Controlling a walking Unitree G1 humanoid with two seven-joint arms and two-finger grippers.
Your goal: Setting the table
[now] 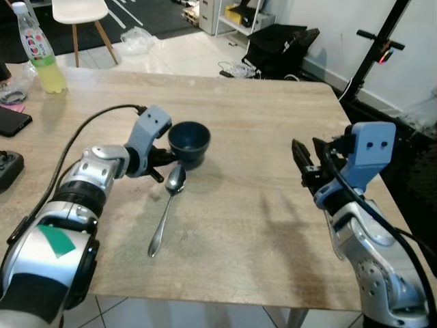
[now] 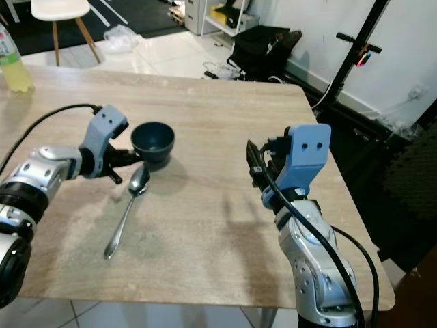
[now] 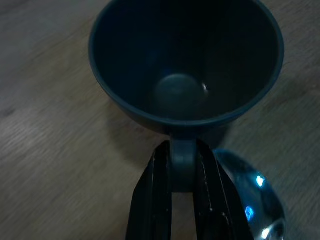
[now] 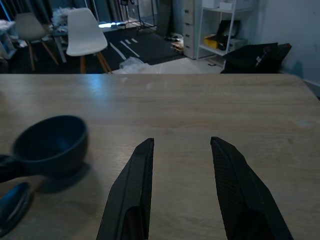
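Looks like a home or studio room used for robot recording. Wooden table [image 1: 273, 123] on white tile floor [image 1: 184, 51], white chair [image 1: 80, 14] behind, white shelf unit [image 1: 235, 14] with a yellow box, black bag [image 1: 276, 48] by the wall, cables on floor, a black stand [image 1: 386, 41]. Drink bottle [image 1: 39, 49] and phone [image 1: 10, 121] on table.

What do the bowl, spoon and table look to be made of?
Bowl: matte dark blue, likely plastic, since it barely shines; its handle is pinched in the left gripper.
Spoon: polished metal, with bright glints.
Table: light wood or wood-look laminate, with visible grain.
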